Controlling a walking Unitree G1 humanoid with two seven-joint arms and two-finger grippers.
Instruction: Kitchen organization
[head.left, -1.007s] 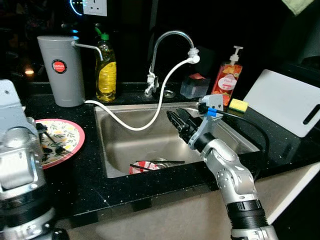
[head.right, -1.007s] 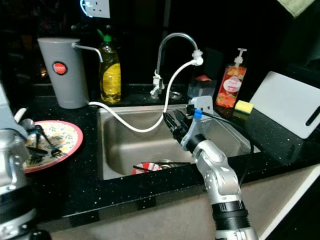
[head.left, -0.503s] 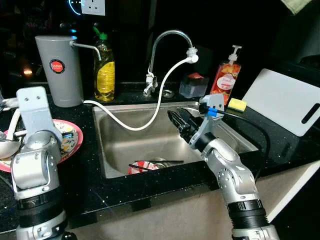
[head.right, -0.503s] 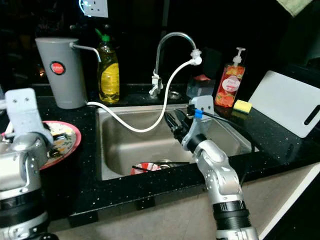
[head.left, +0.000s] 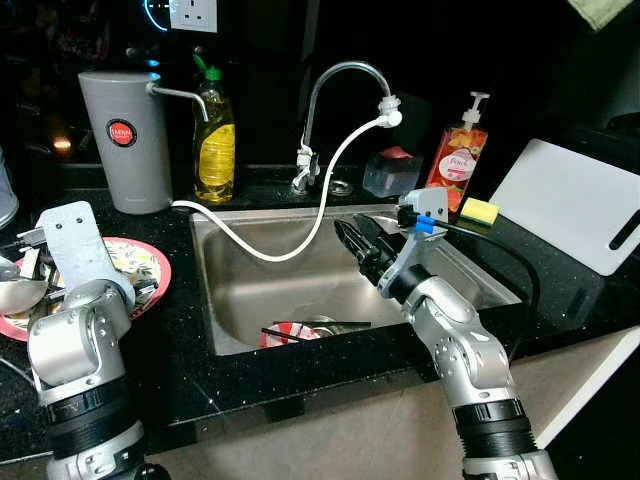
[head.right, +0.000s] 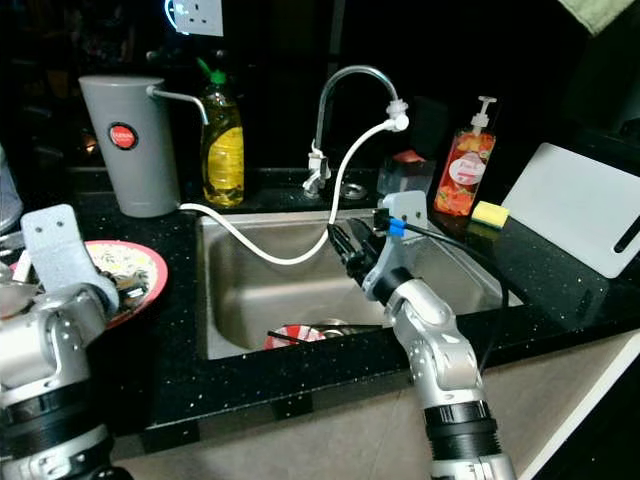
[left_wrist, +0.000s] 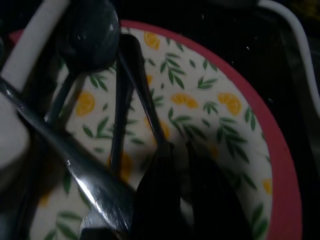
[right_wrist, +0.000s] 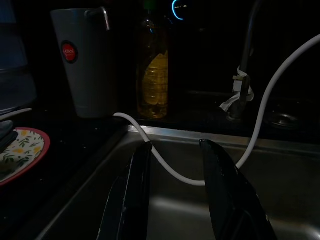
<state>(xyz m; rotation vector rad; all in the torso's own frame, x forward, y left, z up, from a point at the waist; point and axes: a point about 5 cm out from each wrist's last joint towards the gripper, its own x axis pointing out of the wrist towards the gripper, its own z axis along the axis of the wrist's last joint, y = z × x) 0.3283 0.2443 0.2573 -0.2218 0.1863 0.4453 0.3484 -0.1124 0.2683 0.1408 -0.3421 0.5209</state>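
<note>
A red-rimmed plate (head.left: 152, 268) with a lemon pattern lies on the black counter left of the sink. It holds a large spoon (left_wrist: 87, 30), a black-handled utensil (left_wrist: 142, 95) and other cutlery. My left gripper (left_wrist: 181, 147) hovers just over the plate's centre, its fingers (left_wrist: 157, 200) close together with a thin gap and nothing clearly between them. The left wrist (head.left: 75, 245) hides it from the head views. My right gripper (head.left: 350, 232) hangs open and empty above the steel sink (head.left: 255, 290). A red dish (head.left: 285, 335) with a black utensil across it lies in the basin.
A white hose (head.left: 300, 238) runs from the tap (head.left: 335, 75) across the sink to a grey water jug (head.left: 125, 140). Along the back stand a yellow soap bottle (head.left: 214, 135) and an orange pump bottle (head.left: 456, 160). At the right are a yellow sponge (head.left: 478, 211) and a white cutting board (head.left: 575, 205).
My left wrist has swung rightwards and now sits over the near side of the plate. The right arm has stayed where it was above the sink.
</note>
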